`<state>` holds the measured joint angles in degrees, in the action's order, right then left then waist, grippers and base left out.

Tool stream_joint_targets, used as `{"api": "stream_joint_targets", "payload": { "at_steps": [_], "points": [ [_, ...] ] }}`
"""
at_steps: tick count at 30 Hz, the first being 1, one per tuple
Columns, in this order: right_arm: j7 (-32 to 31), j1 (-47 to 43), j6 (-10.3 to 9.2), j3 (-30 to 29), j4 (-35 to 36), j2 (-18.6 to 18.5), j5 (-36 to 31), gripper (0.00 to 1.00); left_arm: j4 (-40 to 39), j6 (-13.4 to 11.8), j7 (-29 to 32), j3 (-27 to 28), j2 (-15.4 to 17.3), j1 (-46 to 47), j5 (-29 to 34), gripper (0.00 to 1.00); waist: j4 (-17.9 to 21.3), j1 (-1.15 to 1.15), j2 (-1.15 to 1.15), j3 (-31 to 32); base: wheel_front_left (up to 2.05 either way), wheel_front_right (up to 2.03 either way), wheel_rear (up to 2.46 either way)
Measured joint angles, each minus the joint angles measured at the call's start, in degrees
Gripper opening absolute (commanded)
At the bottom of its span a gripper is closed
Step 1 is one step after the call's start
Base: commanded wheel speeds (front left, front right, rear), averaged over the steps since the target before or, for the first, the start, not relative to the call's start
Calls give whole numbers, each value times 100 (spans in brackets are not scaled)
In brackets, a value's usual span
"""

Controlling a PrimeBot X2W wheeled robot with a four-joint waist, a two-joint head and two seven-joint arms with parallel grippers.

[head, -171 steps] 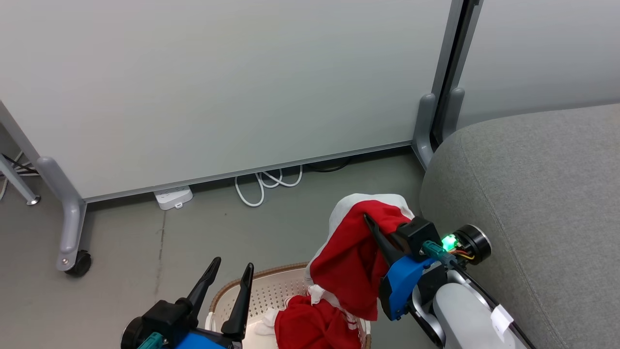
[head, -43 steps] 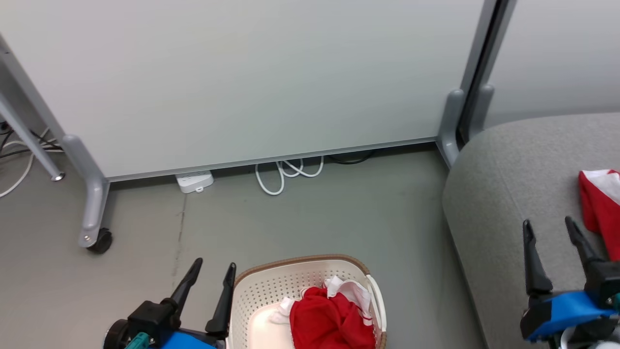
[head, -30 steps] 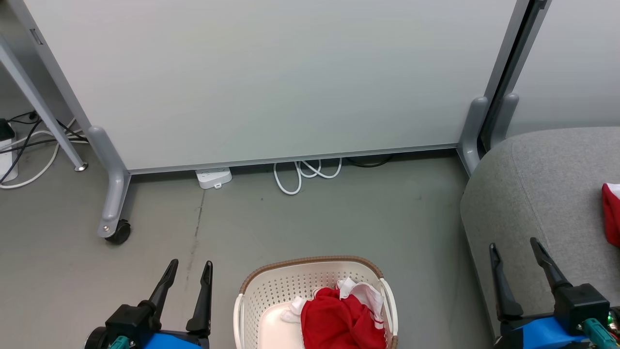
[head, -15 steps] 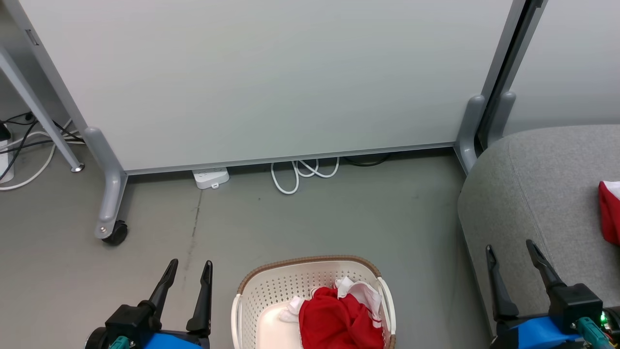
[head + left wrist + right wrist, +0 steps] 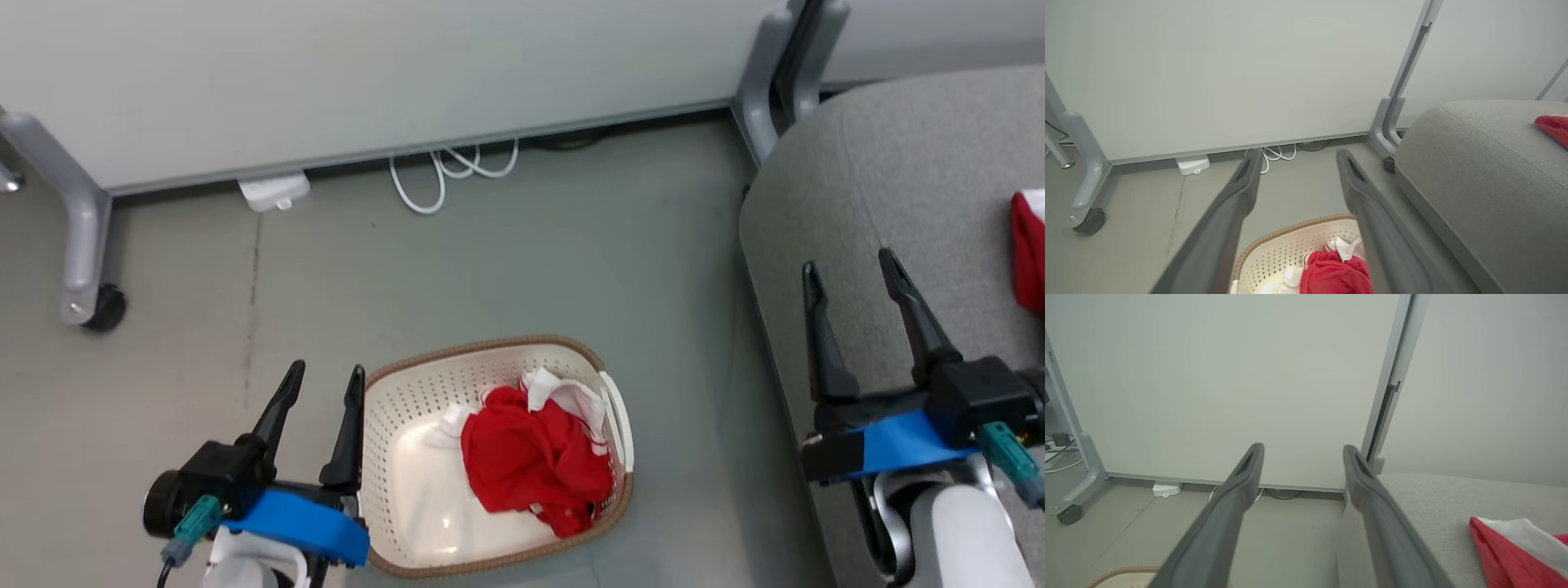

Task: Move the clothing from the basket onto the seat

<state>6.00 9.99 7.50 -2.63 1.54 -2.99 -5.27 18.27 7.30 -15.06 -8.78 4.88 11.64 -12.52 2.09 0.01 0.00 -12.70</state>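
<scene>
I am holding my left gripper [image 5: 326,369] over the floor [image 5: 531,245], just beside the left rim of the basket [image 5: 482,346]. Its jaws are standing spread apart and are gripping nothing and touching nothing. In the left wrist view the two dark fingers [image 5: 1224,228] are pointing toward the far rim of the basket and the partition wall [image 5: 367,73] beyond it.

I am holding my right gripper [image 5: 847,260] above the front left part of the seat [image 5: 898,147]. Its jaws are also standing wide apart and are empty. I cannot tell whether the fingertips are touching the grey cushion.

The basket is sitting on the floor between my two arms, nearer my left one. A crumpled heap of the clothing [image 5: 526,457], red with white trim, is lying in the basket's right half and leaning against its right wall. The left part of the basket's bottom is bare.

Another red and white garment [image 5: 1027,253] is lying on top of the seat, to the right of my right gripper and apart from its fingers. The head view's right edge is cutting it off; the right wrist view is showing it at the lower right, resting on the cushion.

At the foot of the partition wall a coiled white cable [image 5: 445,167] and a white power strip [image 5: 273,192] are lying on the floor.
</scene>
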Motion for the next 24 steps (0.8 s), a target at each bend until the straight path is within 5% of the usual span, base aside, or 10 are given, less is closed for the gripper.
{"api": "stream_joint_targets", "payload": {
  "at_steps": [14, 24],
  "points": [
    [379, 1634, 1, 504, -237, 1, 188, 100, 1760, 1, 1, -1123, 307, 2113, -87, 100, 739, 1, 0, -2284, 0, 0, 0],
    [646, 1934, 0, 849, -564, 1, 549, 100, 3276, 1, 137, -1883, 182, 2849, -959, 100, 1462, 0, 0, -3238, 0, 0, 0]
  ]
}}
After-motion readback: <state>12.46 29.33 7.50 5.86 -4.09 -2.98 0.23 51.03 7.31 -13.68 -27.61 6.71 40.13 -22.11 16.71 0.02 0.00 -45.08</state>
